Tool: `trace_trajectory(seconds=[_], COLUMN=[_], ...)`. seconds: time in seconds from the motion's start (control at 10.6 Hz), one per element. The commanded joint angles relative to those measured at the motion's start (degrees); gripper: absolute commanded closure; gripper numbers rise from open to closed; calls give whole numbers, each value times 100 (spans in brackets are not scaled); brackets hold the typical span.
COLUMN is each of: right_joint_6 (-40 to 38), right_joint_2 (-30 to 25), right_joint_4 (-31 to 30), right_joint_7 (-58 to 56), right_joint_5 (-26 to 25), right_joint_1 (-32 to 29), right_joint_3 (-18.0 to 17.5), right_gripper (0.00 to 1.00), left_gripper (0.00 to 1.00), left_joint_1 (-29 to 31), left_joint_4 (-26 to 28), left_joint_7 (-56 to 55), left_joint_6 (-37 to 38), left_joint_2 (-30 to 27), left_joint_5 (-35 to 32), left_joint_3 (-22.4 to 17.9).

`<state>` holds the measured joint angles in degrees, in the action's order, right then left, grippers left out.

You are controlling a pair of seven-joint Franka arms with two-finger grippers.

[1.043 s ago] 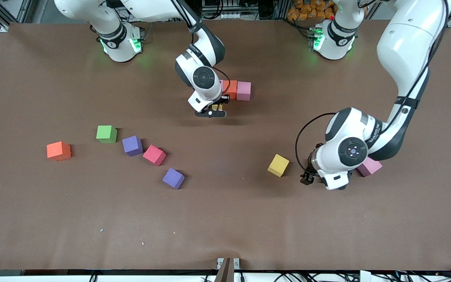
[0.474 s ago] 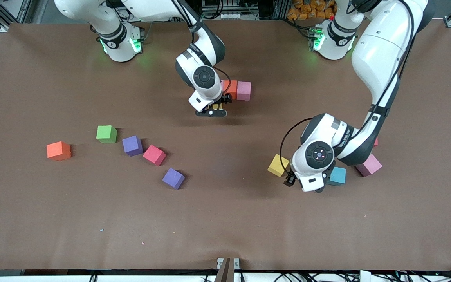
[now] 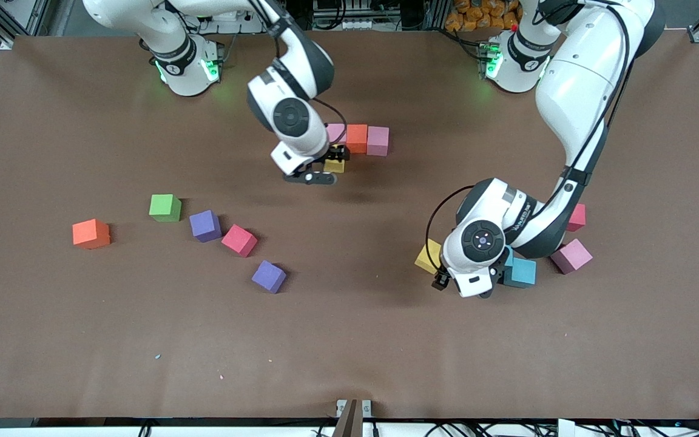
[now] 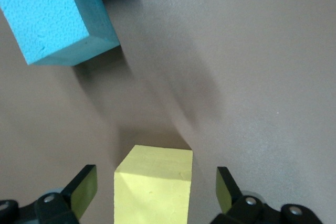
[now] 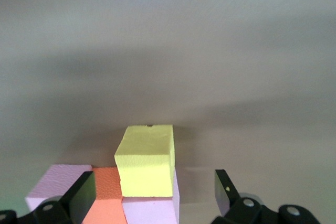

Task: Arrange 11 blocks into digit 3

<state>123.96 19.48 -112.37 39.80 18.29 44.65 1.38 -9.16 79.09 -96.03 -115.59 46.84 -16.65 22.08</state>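
Note:
My right gripper hangs open just above a yellow block, which rests against a row of pink, orange and pink blocks, on the side nearer the front camera. My left gripper is open and low over a second yellow block, one finger on each side and not touching it. Two cyan blocks lie close beside it. A pink block and a red one lie toward the left arm's end.
Toward the right arm's end lies a loose line of cubes: an orange-red one, a green one, a purple one, a crimson one and another purple one. The brown table is bare along the front.
My right gripper opened, let go of the yellow block beside the row and drew back toward its own end. My left arm swung over to the other yellow block, uncovering the cyan blocks.

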Motion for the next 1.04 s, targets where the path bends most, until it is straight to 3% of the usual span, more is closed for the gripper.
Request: trace_trajectory(seconds=[0.0,0.28,0.57,0.76,0.95], right_joint_6=[-109,-38,-74,-82,-82], right_joint_2=[-445,-340,80,309,389], right_joint_4=[-75,109,539,760,857], right_joint_7=[-243,-1488,-2825,-3345,-3523], right_joint_5=[-184,-1053,-1196,-1720,-2433], right_joint_1=[-552,-1264,-1609,-1644,-1635], right_joint_3=[-6,2,11,11,2], right_gripper=[0,0,0,0,0], left_gripper=[0,0,0,5,56], left_joint_1=[-130,-183,-192,-200,-192], left_joint_4=[-157,-130,-113,-104,-113], left_joint_7=[-197,-329,-320,-320,-329], left_joint_6=[-7,-16,-104,-252,-280], left_joint_2=[124,150,255,335,361], left_joint_5=[-75,-66,-92,-84,-75], left_joint_3=[-55,-55,-55,-55,-46])
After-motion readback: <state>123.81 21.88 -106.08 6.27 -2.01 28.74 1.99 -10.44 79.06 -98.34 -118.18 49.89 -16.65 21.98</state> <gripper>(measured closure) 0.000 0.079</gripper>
